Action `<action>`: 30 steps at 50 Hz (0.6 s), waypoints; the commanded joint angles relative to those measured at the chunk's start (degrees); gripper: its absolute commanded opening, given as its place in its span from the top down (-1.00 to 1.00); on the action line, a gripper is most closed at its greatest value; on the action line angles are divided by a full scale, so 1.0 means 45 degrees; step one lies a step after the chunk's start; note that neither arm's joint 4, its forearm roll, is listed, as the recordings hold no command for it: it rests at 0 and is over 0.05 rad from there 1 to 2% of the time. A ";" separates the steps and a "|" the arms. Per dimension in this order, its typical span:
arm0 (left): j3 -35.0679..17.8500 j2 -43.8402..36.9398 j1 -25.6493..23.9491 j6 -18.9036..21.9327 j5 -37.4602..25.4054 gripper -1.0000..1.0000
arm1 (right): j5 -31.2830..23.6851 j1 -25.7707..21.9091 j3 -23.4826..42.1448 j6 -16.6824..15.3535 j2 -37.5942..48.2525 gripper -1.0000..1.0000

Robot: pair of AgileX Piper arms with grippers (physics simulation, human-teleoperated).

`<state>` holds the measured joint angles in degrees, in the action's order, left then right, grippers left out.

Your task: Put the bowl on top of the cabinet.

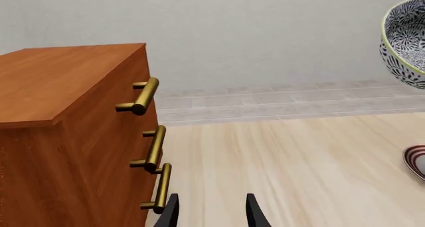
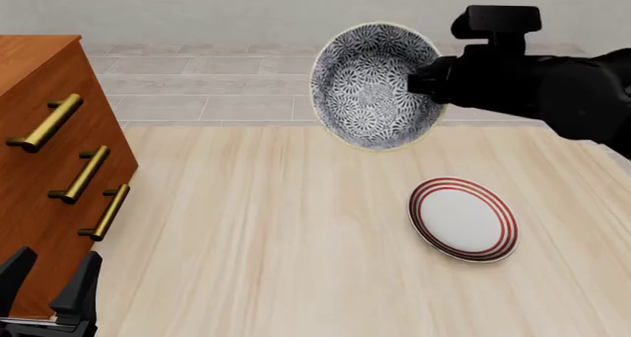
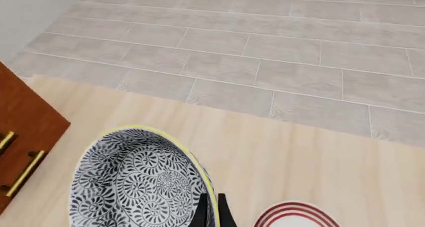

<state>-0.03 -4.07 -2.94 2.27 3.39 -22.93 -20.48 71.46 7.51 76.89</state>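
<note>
Carrying the bowl pinched at its rim in my right tool, left tool wide; next, traverse toward the cabinet top at the desk's left edge.

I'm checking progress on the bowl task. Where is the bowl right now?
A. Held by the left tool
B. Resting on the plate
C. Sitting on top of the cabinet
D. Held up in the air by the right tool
D: the right tool is pinched on the rim of the bowl, which hangs tilted above the table, clear of the plate and away from the cabinet.
</note>
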 commanded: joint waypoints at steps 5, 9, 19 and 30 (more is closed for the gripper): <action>-0.0003 0.0182 -0.0062 0.0026 -0.0099 -1.00 | 0.0418 -0.0856 0.0074 0.0191 0.0153 1.00; -0.0005 0.0250 -0.0080 -0.0004 -0.0122 -1.00 | 0.0526 -0.0976 0.0009 0.0060 0.0193 1.00; -0.0010 0.0421 -0.0157 -0.0038 -0.0237 -1.00 | 0.0787 -0.1430 -0.0118 -0.0083 0.0205 1.00; -0.0015 0.0506 -0.0195 -0.0065 -0.0286 -1.00 | 0.1033 -0.1630 -0.0243 -0.0408 0.0157 1.00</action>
<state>-0.08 -2.15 -3.62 2.06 2.30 -19.34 -26.65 70.40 6.40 77.86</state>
